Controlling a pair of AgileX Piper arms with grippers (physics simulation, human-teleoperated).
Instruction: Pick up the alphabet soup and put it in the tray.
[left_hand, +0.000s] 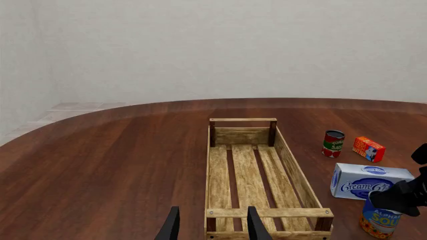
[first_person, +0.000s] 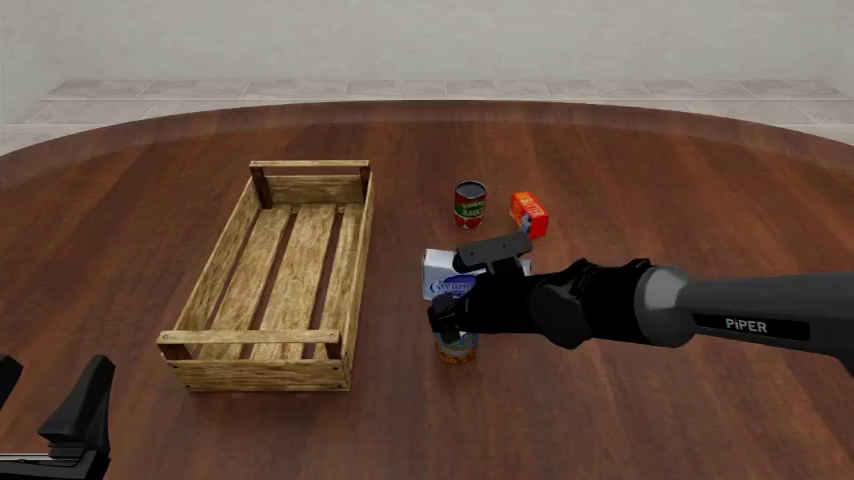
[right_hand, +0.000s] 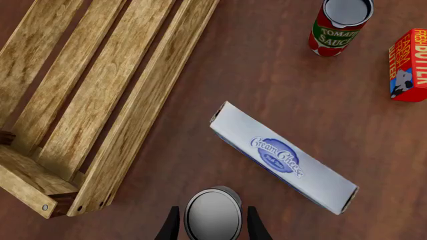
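Observation:
The alphabet soup (first_person: 457, 346) is a small can with a blue label turning orange at the base. It stands upright on the table just right of the tray's near end. It also shows in the left wrist view (left_hand: 380, 221) and, top-on, in the right wrist view (right_hand: 212, 215). My right gripper (first_person: 454, 322) is open and lowered over the can, one finger on each side with a narrow gap. The tray (first_person: 227, 262) is a long light wooden slatted crate and holds nothing. My left gripper (left_hand: 212, 226) is open and empty, near the tray's near end.
A white Cream Cheese box (right_hand: 283, 157) lies just beyond the soup can. A red tomato sauce can with a green label (first_person: 470, 205) and a small orange butter box (first_person: 530, 214) stand farther back. The round table's edge curves behind them.

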